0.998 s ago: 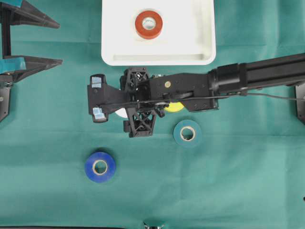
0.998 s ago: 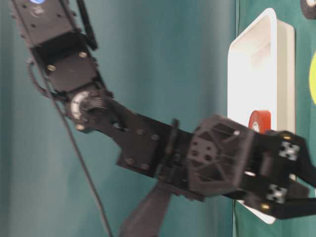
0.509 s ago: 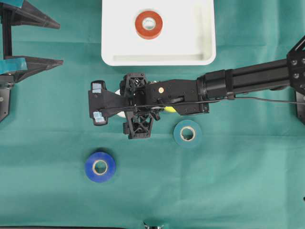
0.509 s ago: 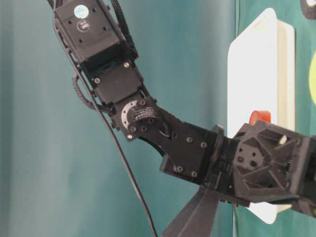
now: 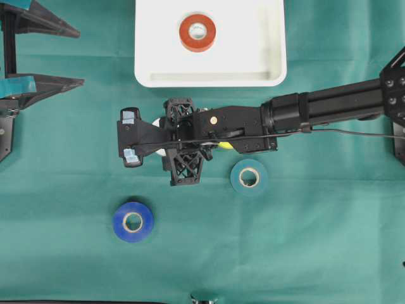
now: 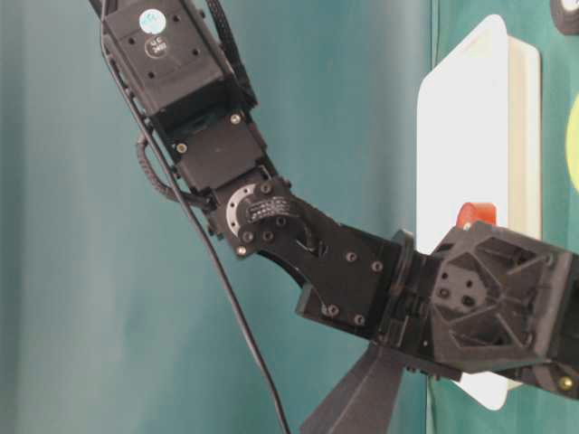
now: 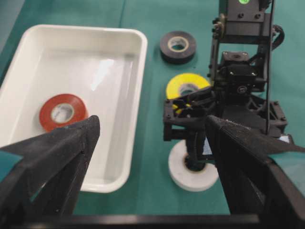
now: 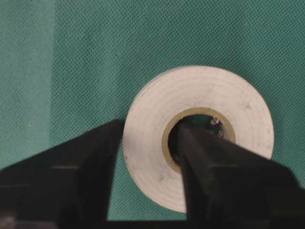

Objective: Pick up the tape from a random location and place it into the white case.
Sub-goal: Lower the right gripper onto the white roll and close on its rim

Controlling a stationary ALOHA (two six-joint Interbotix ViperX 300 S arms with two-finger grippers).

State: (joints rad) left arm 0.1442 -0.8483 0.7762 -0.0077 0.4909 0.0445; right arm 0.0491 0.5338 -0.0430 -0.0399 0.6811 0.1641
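Overhead view: green cloth (image 5: pixel 304 240) covers the table; right fingers (image 8: pixel 90 162) pinch the white tape (image 8: pixel 209 100); left fingers (image 7: pixel 52 148) spread wide.

Case (image 5: pixel 272 38): at the top centre of the overhead view, on the table cloth (image 5: pixel 316 240).
Roll in case (image 5: pixel 197 31): lying flat.
Right gripper (image 8: pixel 145 157): below the case, one finger in the core of a flat roll (image 8: pixel 214 100), the other outside its wall.
Third roll (image 5: pixel 249 177): right of that, lower.
Fourth roll (image 5: pixel 133 221): lower left.
Left gripper (image 7: pixel 152 157): far left.
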